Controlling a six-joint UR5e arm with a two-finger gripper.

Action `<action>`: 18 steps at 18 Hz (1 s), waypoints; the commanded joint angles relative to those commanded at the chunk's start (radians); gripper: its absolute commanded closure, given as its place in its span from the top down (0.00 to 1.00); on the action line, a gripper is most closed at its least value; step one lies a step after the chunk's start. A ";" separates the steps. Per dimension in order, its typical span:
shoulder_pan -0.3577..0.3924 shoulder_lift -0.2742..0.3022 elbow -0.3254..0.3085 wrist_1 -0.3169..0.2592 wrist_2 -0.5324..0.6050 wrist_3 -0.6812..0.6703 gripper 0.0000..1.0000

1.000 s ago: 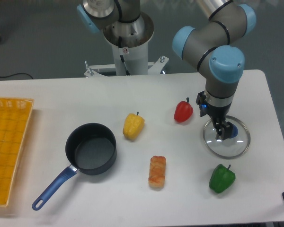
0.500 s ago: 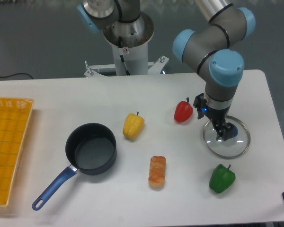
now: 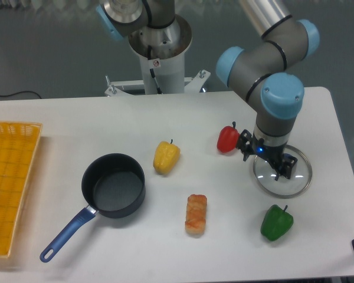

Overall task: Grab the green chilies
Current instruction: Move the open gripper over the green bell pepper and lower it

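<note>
Green chilies (image 3: 277, 222) at table's (image 3: 76, 127) front right, just in front of glass lid (image 3: 282, 171). Gripper (image 3: 281, 170) over the lid. Pan (image 3: 113, 186) left of centre; basket (image 3: 9, 186) at far left edge.

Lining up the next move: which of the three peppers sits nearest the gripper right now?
The red pepper, just left of the gripper over the glass lid. The green pepper lies farther toward the front edge; the yellow pepper is farthest.
</note>
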 joint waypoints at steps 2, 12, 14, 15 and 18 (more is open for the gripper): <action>-0.002 -0.026 0.038 0.005 0.000 0.024 1.00; 0.008 -0.133 0.120 0.063 0.003 0.183 1.00; 0.006 -0.150 0.140 0.069 0.003 0.184 1.00; 0.006 -0.157 0.147 0.069 0.003 0.183 1.00; 0.003 -0.176 0.166 0.075 0.003 0.177 1.00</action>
